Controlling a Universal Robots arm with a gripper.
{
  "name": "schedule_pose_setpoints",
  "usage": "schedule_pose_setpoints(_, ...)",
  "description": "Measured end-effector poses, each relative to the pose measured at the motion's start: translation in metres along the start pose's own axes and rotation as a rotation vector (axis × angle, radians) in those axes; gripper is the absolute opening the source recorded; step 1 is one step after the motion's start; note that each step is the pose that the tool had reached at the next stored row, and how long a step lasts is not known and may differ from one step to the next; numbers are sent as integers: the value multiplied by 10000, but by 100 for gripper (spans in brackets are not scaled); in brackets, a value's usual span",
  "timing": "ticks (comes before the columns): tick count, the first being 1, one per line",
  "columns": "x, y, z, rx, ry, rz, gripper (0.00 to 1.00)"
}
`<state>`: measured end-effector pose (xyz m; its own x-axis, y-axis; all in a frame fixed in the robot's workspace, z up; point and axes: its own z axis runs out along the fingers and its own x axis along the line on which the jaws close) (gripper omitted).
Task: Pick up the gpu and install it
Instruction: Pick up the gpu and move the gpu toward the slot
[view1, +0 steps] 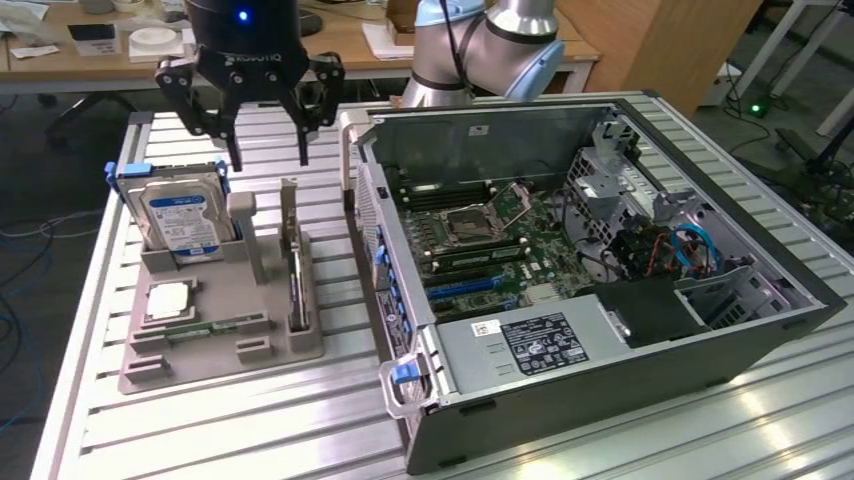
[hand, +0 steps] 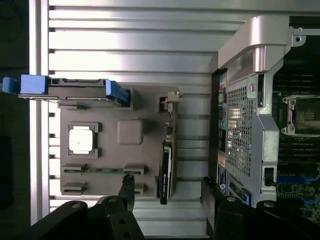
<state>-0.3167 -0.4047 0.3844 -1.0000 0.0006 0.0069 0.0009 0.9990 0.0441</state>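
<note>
The gpu (view1: 294, 268) stands on edge in a slot of the grey holder tray (view1: 274, 352), its silver bracket end pointing up toward the back. Seen from the wrist, the gpu (hand: 168, 152) is a thin dark strip with a metal bracket at one end. My gripper (view1: 271, 156) hangs open above the gpu, not touching it. In the wrist view my gripper (hand: 169, 192) has one dark finger on each side of the card's line, with nothing held between them.
A hard drive (view1: 183, 220) with a blue-white label stands at the tray's back. A CPU (view1: 171, 298) lies flat and a RAM stick (view1: 214, 328) stands on edge in the tray. The open computer case (view1: 561, 125), motherboard (view1: 481, 235) exposed, lies at the exterior view's right. Desks stand behind.
</note>
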Motion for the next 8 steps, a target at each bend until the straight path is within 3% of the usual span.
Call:
schedule_pose_setpoints(4,0,-63,46,7,7,-53,65)
schedule_pose_setpoints(8,-2,-74,90,143,8,-97,65)
